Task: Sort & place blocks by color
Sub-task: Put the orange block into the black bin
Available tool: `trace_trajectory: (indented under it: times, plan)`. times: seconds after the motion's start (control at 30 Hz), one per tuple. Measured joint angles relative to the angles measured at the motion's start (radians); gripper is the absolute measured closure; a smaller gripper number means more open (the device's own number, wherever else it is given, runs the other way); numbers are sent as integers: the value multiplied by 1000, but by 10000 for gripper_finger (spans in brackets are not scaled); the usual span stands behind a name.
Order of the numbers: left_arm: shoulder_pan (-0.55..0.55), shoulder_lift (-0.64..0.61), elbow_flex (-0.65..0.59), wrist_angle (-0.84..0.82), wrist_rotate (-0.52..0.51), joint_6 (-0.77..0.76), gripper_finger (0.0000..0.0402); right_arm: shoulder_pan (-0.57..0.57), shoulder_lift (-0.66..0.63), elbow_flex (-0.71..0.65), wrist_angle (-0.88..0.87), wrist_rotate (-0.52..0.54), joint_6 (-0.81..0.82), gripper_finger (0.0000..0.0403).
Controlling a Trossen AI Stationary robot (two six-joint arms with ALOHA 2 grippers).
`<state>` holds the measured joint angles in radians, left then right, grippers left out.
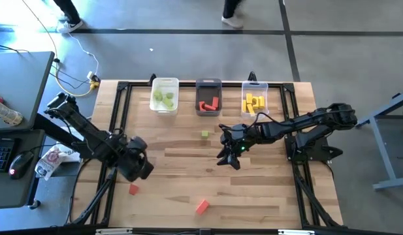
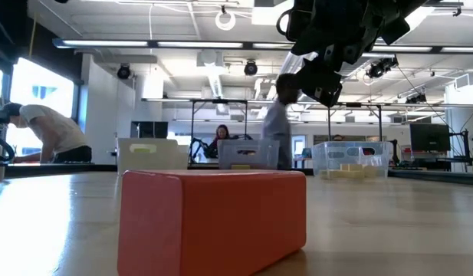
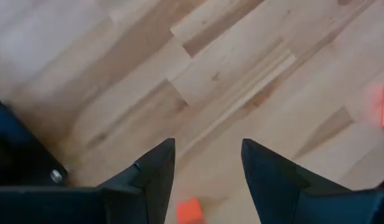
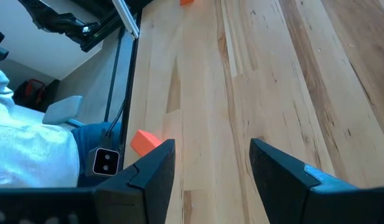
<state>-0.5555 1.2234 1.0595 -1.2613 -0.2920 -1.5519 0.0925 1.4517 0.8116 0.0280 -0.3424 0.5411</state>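
Blocks are mostly sorted already: green ones lie in the white bin [image 1: 165, 95], red ones in the dark grey bin [image 1: 208, 98], yellow ones in the clear bin [image 1: 255, 99], all three lined up along the far edge of the table [image 1: 266, 189]. Three stragglers remain on the wood: a small green block [image 1: 205, 134] near the middle, a small red block [image 1: 134, 189] near the left edge, and a longer red block [image 1: 202, 207] at the near edge. The left gripper [image 3: 207, 171] hangs high over the table, not yet over that small red block [image 3: 190, 211], jaws apart and empty, so the step in hand looks like a pick of this piece. The next move calls for a shift toward the near edge and a long drop so the fingers straddle it, a squeeze, then a carry across to the dark grey bin. The right gripper [image 1: 228, 154] hovers near mid-table, jaws likewise apart with nothing between them, off to the near right of the green block and not yet placed to take it.
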Motion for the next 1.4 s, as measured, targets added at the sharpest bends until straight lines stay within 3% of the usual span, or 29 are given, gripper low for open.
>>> trace_trajectory:
  times: [0.2,0.73,1.07,1.4]
  plan:
    - [-109,40,0,0,16,-193,232,0,0,0,-18,0,-21,210]
    - [-283,209,0,4,218,-524,232,0,0,0,-35,0,-24,210]
    - [-316,282,0,112,234,-594,232,0,0,0,-44,47,-25,210]
    - [-317,352,0,115,236,-644,232,0,0,0,-51,52,-23,210]
